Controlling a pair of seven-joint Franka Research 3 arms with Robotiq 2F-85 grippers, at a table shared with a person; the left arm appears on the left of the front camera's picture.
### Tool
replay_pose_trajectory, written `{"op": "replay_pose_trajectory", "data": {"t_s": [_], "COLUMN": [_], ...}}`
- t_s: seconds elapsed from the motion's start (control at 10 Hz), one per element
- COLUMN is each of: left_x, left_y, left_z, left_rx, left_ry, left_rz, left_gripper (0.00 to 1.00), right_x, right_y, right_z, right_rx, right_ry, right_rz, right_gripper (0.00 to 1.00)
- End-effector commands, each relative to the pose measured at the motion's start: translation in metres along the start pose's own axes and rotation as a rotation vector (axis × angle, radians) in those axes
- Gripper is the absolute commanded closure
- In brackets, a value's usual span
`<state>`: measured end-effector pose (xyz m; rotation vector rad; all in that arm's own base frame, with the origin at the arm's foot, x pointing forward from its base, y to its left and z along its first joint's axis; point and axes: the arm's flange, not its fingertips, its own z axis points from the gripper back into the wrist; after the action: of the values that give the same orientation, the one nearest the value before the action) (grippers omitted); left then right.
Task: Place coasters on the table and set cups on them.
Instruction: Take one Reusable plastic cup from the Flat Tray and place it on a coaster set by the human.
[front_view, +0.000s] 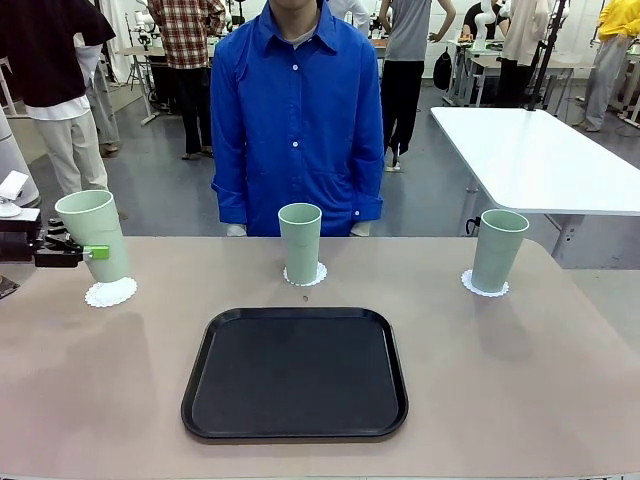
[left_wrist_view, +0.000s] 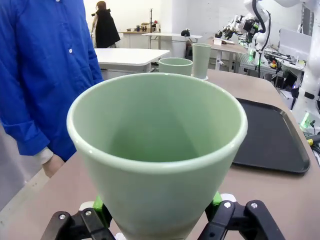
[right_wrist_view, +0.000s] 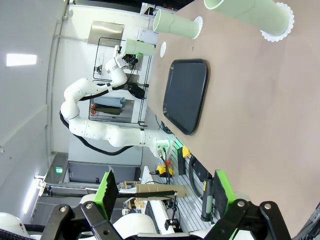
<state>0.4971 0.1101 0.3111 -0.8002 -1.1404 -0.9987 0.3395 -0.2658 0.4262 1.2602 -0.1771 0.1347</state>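
You are on the last cup: your left gripper clamps it, tilted above its coaster on the table, so level and lower it; your right gripper gapes empty.

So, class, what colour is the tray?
Black; the tray shows best in the front view.
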Motion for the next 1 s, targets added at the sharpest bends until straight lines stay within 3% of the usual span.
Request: {"op": "replay_pose_trajectory", "data": {"t_s": [0.0, 0.9], "left_x": [-0.004, -0.05], "left_y": [0.012, 0.038], "left_z": [0.012, 0.01], "left_rx": [-0.02, 0.003], "left_ry": [0.002, -0.019], "left_rz": [-0.014, 0.077], "left_gripper": [0.14, 0.14], "right_x": [-0.001, -0.001], "right_y": [0.002, 0.002], "right_z": [0.0, 0.0], "right_rx": [-0.003, -0.003], "right_ry": [0.004, 0.004], "right_rz": [-0.009, -0.009], "right_gripper": [0.0, 0.0]}}
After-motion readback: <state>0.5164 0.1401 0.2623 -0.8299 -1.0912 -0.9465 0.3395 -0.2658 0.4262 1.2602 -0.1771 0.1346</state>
